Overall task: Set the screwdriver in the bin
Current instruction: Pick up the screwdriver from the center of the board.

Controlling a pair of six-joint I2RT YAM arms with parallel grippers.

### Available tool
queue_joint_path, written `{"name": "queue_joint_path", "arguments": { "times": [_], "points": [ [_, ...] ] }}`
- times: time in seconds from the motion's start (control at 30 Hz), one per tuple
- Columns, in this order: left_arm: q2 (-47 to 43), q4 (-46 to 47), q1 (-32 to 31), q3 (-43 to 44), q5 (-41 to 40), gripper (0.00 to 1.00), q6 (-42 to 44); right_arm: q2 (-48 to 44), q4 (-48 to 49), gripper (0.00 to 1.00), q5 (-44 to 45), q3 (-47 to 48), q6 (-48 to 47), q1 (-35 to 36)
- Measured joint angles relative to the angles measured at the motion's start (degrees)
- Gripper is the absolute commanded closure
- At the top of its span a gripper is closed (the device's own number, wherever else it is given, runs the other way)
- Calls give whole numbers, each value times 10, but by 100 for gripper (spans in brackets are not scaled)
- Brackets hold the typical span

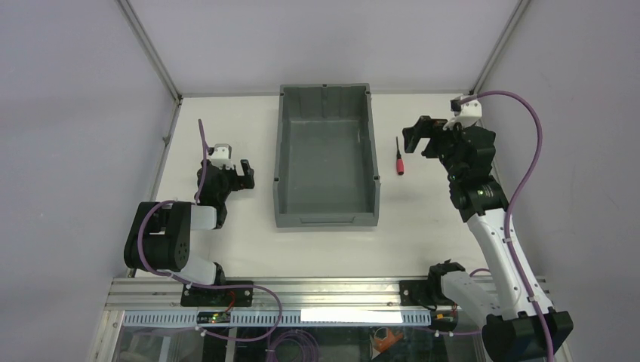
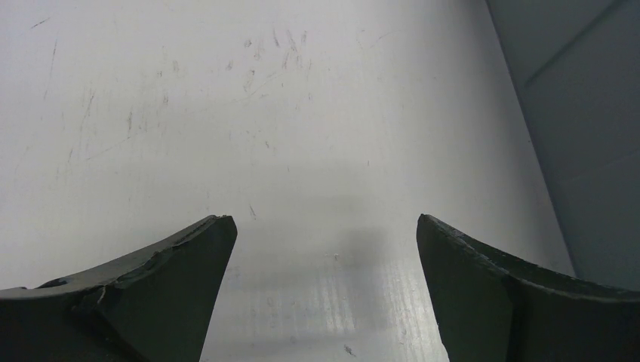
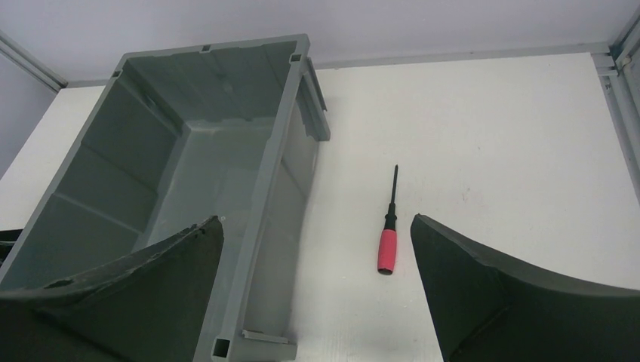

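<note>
The small screwdriver (image 1: 399, 157), red handle and thin black shaft, lies on the white table just right of the bin (image 1: 327, 211). The bin is dark grey, tall-walled and holds nothing. In the right wrist view the screwdriver (image 3: 388, 240) lies between my fingers' lines, shaft pointing away, beside the bin's wall (image 3: 260, 241). My right gripper (image 1: 420, 138) is open and empty, raised above the table just right of the screwdriver; it also shows in the right wrist view (image 3: 317, 222). My left gripper (image 1: 243, 173) is open and empty, left of the bin, over bare table (image 2: 324, 219).
The bin's outer wall (image 2: 581, 113) shows at the right edge of the left wrist view. Metal frame posts (image 1: 151, 49) stand at the table's back corners, and a purple cable (image 1: 528, 151) loops off the right arm.
</note>
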Motion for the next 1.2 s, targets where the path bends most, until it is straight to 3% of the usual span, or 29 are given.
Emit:
{"name": "queue_joint_path", "arguments": {
  "times": [0.9, 1.2],
  "points": [
    [0, 0, 0, 0, 0, 1, 0, 321, -337, 2, 38, 379, 3, 0],
    [0, 0, 0, 0, 0, 1, 0, 430, -398, 5, 46, 407, 5, 0]
  ]
}}
